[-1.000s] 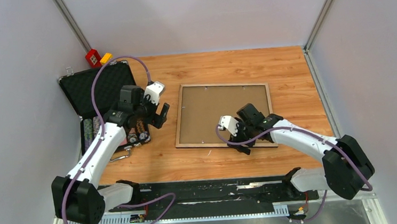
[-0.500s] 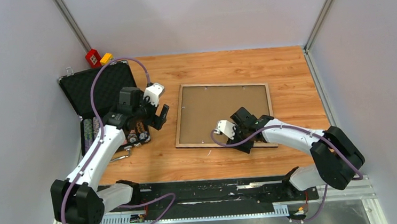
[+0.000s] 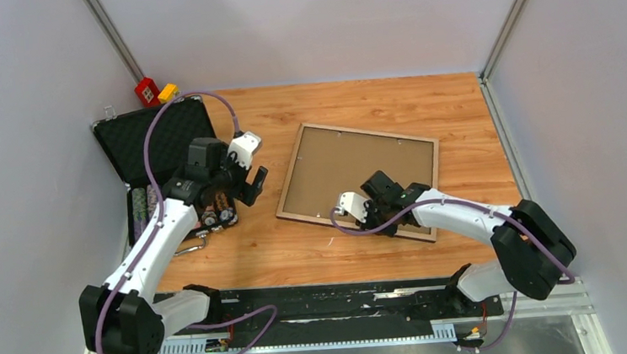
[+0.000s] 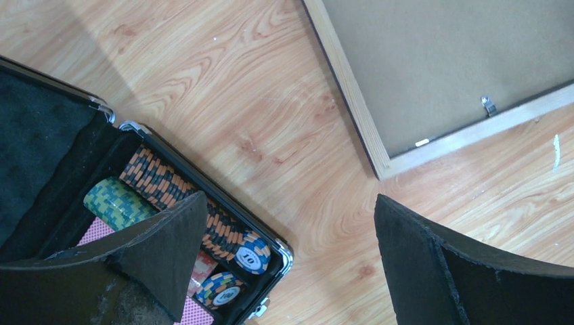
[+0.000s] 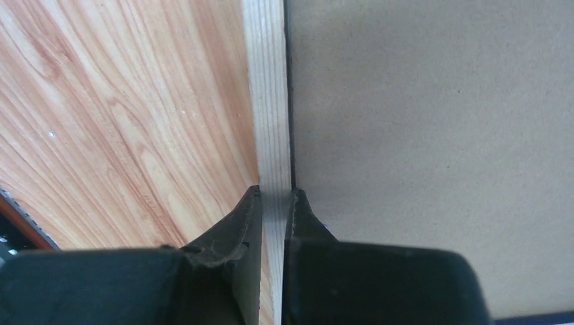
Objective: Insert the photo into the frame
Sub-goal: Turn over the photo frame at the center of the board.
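Note:
The frame (image 3: 371, 133) lies back-up on the table, tan border around a brown backing panel (image 3: 361, 173), turned askew. My right gripper (image 3: 387, 224) is shut on its near border; the right wrist view shows both fingers pinching the pale wood strip (image 5: 267, 101) at the gripper (image 5: 274, 193), with the backing panel (image 5: 433, 122) to the right. My left gripper (image 3: 251, 182) hangs open over the table between the poker chip case and the frame's left corner (image 4: 345, 88), and nothing lies between its fingers at the gripper (image 4: 290, 200). The photo is out of view.
An open black case (image 3: 151, 143) with poker chips (image 4: 250, 254) sits at the left, its corner under my left gripper. Red (image 3: 148, 91) and yellow (image 3: 167, 92) blocks stand at the back left corner. Walls close in on both sides.
My right gripper has closed onto the frame's near border. The frame has swung clockwise, its right side now nearer the arms. The left arm has barely moved.

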Motion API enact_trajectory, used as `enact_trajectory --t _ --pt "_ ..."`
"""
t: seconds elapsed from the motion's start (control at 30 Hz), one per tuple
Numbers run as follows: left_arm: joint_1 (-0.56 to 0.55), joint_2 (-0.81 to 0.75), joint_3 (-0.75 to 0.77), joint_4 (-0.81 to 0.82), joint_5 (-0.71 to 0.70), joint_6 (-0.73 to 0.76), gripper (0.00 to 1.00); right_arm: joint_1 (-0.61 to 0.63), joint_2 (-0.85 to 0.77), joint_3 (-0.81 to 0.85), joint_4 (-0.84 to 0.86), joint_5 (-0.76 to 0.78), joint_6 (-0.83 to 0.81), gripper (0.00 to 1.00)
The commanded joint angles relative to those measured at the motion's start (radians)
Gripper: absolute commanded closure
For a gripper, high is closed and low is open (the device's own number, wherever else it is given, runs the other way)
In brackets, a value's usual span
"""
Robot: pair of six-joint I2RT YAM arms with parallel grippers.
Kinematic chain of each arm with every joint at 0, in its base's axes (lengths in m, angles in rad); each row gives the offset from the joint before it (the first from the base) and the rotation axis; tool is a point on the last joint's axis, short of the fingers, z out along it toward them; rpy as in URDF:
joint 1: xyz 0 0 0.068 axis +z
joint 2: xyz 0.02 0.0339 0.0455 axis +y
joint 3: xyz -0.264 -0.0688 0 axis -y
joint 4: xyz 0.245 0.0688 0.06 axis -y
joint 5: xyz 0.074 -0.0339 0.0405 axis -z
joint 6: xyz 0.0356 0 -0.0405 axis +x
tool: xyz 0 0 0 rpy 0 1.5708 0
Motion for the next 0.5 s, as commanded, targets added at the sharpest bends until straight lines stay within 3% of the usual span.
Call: enact_trajectory --t 0.0,0.47 --pt "-0.047 -0.034 -0.021 0.042 -0.002 0.068 0.00 -0.005 0.006 0.061 -0.033 -0.053 0.074 1.00" --pt "-0.279 -0.033 -0.030 0.090 -0.100 0.219 0.00 -0.008 0.098 0.161 -0.045 -0.140 0.092 1.00"
